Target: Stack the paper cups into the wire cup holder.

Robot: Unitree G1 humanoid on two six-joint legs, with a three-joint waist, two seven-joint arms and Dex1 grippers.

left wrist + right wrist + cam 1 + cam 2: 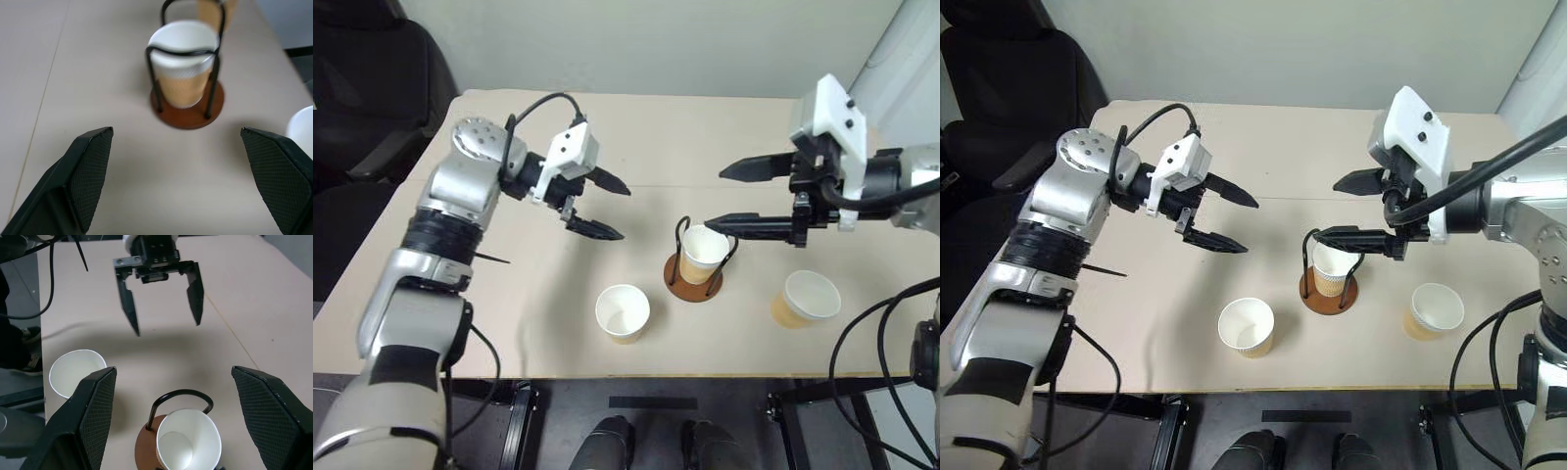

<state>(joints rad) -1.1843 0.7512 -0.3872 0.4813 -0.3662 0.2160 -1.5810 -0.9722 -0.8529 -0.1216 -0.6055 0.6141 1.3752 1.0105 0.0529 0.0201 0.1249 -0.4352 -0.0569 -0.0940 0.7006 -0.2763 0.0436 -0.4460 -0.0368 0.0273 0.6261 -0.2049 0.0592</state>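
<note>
**One cup in the holder, two on the desk, both hands released**

We see the wire cup holder (694, 274) standing near the middle of the beige desk (724, 127), its reddish-brown disc flat on the surface and its black wire loops upright. One paper cup (704, 253) sits inside it, mouth up, with the wire loops rising around its wall.

Two more paper cups stand mouth up on the desk itself. One (623, 313) is to the holder's left and closer to the desk's near edge; the other (806, 299) is to the holder's right, and looks slightly tilted. Neither touches the holder.

Our left hand (605, 208) hangs above the desk to the left of the holder, fingers spread wide and grasping nothing, pointing toward the holder. Our right hand (726, 200) hovers just above and to the right of the holder, also released, its two black fingers apart; the lower finger reaches over the rim of the cup in the holder.
</note>
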